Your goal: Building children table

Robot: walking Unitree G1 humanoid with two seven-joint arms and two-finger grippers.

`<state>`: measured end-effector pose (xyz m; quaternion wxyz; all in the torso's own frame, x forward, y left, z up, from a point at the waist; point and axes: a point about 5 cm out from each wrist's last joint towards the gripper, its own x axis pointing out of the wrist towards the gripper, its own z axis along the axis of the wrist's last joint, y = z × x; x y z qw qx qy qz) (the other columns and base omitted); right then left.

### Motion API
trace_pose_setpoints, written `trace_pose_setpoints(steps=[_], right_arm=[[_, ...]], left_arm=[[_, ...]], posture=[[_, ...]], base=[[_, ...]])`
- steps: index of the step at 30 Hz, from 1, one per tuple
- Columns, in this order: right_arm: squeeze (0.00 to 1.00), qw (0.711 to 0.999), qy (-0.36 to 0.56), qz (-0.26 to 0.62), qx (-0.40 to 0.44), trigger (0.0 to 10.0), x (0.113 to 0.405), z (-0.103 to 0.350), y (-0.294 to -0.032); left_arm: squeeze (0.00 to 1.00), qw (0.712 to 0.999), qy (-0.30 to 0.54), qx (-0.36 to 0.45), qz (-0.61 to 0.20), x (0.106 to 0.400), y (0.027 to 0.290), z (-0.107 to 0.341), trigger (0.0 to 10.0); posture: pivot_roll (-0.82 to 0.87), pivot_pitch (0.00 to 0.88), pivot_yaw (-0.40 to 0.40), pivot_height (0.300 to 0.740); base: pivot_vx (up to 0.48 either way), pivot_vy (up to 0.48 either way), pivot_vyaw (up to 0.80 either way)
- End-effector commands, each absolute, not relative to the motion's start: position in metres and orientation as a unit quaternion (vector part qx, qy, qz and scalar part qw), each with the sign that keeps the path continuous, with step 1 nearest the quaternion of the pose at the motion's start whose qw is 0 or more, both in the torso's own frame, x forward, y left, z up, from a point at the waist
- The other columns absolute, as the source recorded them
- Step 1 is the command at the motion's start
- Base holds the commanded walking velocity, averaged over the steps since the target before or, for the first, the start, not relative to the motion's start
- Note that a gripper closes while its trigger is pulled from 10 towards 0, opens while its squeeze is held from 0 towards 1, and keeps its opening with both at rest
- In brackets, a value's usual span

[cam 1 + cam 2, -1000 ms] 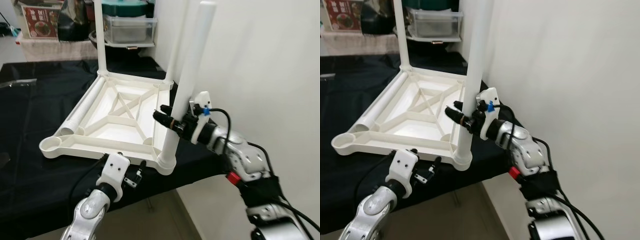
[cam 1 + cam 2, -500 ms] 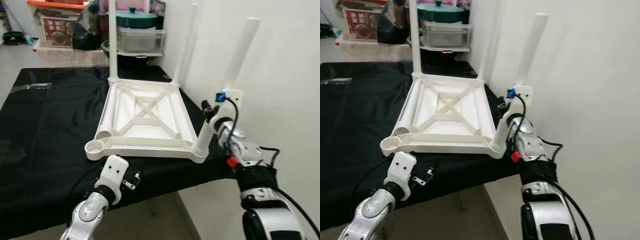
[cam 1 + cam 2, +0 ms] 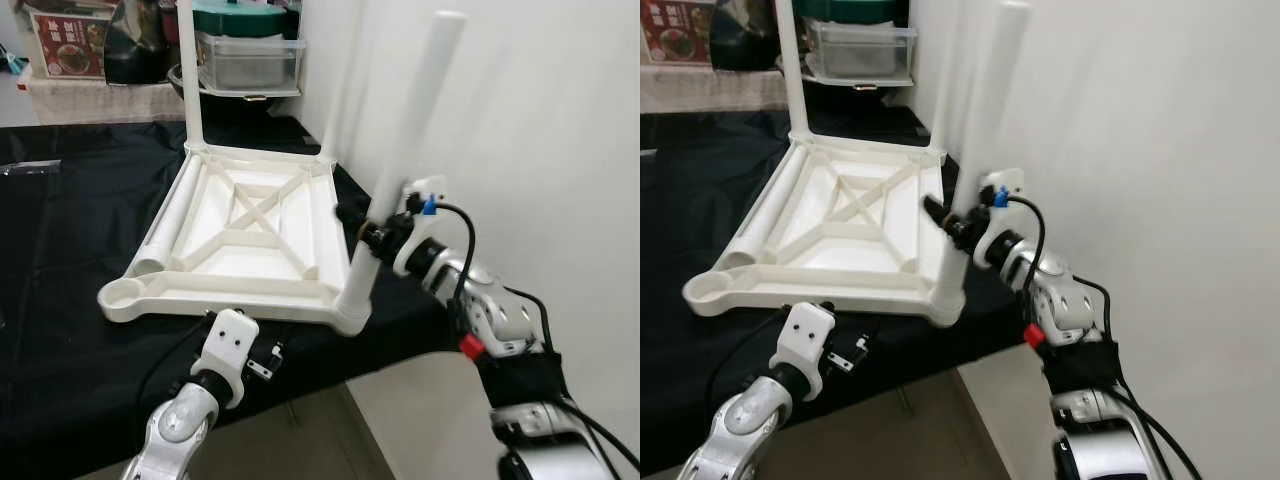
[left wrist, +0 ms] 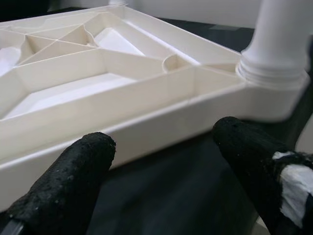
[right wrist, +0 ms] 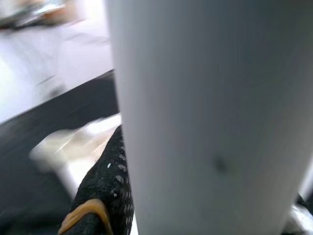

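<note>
Both arms are silver metal with rounded joints. The right arm has a black band, a small red part, a looping black cable and a blue clip at its white wrist block. The left arm has a white wrist block with screws and a black cable. Black, pebbled fingers.

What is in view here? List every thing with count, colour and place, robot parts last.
tabletop: one, white, upside down on the cloth.
legs: three upright, white, at two far corners and the near right corner; a fourth lies along the left edge.
empty socket: one, white, near left corner.
cloth: one, black, covering the bench.
bins: clear with teal lid, behind the bench.
wall: white, on the right.
left gripper: black fingers open, before the tabletop's near edge.
right gripper: black fingers shut on the near right leg.
</note>
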<state>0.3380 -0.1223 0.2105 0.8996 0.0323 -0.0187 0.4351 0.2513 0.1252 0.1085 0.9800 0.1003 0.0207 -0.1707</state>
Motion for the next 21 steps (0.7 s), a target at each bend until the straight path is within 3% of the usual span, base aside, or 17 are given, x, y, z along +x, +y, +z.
trace_pose_setpoints(steps=[1, 2, 3, 4, 5, 10, 11, 14, 15, 16, 17, 21], right_arm=[[0.00, 0.883, 0.003, 0.468, 0.020, 10.0, 0.332, 0.200, -0.117], [0.00, 0.876, 0.007, 0.481, 0.021, 8.0, 0.329, 0.198, -0.116], [0.00, 0.872, 0.010, 0.489, 0.021, 4.7, 0.327, 0.196, -0.116], [0.00, 0.869, 0.011, 0.494, 0.022, 4.7, 0.326, 0.195, -0.115], [0.00, 0.871, 0.010, 0.491, 0.025, 0.0, 0.327, 0.194, -0.115], [0.00, 0.914, 0.035, 0.405, 0.012, 0.0, 0.344, 0.184, -0.127], [0.00, 0.953, 0.073, 0.295, -0.006, 0.0, 0.362, 0.175, -0.143], [0.00, 0.980, 0.114, 0.161, -0.008, 0.0, 0.374, 0.166, -0.167], [0.00, 0.980, 0.114, 0.161, -0.008, 0.0, 0.374, 0.166, -0.167], [0.00, 0.989, 0.146, 0.039, 0.005, 0.0, 0.377, 0.154, -0.190], [0.00, 0.987, 0.159, -0.008, 0.013, 0.0, 0.377, 0.148, -0.198], [0.00, 0.983, 0.174, -0.055, 0.012, 0.0, 0.374, 0.139, -0.203]], left_arm=[[0.00, 0.979, 0.026, 0.104, -0.174, 0.251, 0.124, 0.105, 10.0], [0.00, 0.979, 0.026, 0.105, -0.173, 0.251, 0.124, 0.105, 10.0], [0.00, 0.979, 0.026, 0.105, -0.172, 0.251, 0.125, 0.106, 10.0], [0.00, 0.979, 0.026, 0.105, -0.172, 0.251, 0.125, 0.106, 10.0], [0.00, 0.979, 0.026, 0.106, -0.172, 0.251, 0.126, 0.106, 10.0], [0.00, 0.979, 0.027, 0.107, -0.172, 0.250, 0.127, 0.106, 10.0], [0.00, 0.979, 0.027, 0.107, -0.173, 0.250, 0.127, 0.106, 10.0], [0.00, 0.979, 0.027, 0.107, -0.174, 0.251, 0.127, 0.106, 10.0], [0.00, 0.979, 0.027, 0.107, -0.174, 0.251, 0.127, 0.106, 10.0], [0.00, 0.979, 0.027, 0.107, -0.174, 0.251, 0.126, 0.106, 10.0], [0.00, 0.978, 0.026, 0.106, -0.175, 0.252, 0.125, 0.106, 10.0], [0.00, 0.978, 0.026, 0.106, -0.176, 0.251, 0.124, 0.106, 10.0]], posture=[[0.05, 0.000, -0.151, 0.740], [0.05, 0.000, -0.151, 0.740], [0.05, 0.000, -0.151, 0.740], [0.05, 0.000, -0.151, 0.740], [0.05, 0.000, -0.148, 0.740], [0.05, 0.000, -0.145, 0.740], [0.05, 0.000, -0.144, 0.740], [0.05, 0.000, -0.143, 0.740], [0.05, 0.000, -0.143, 0.740], [0.05, 0.000, -0.142, 0.740], [0.05, 0.000, -0.142, 0.740], [0.05, 0.000, -0.144, 0.740]], base=[[0.000, 0.000, 0.00], [0.000, 0.000, 0.00], [0.000, 0.000, 0.00], [0.000, 0.000, 0.00], [0.000, 0.000, 0.00], [0.000, 0.000, 0.00], [0.000, 0.000, 0.00], [0.000, 0.000, 0.00], [0.000, 0.000, 0.00], [0.000, 0.000, 0.00], [0.000, 0.000, 0.00], [0.000, 0.000, 0.00]])
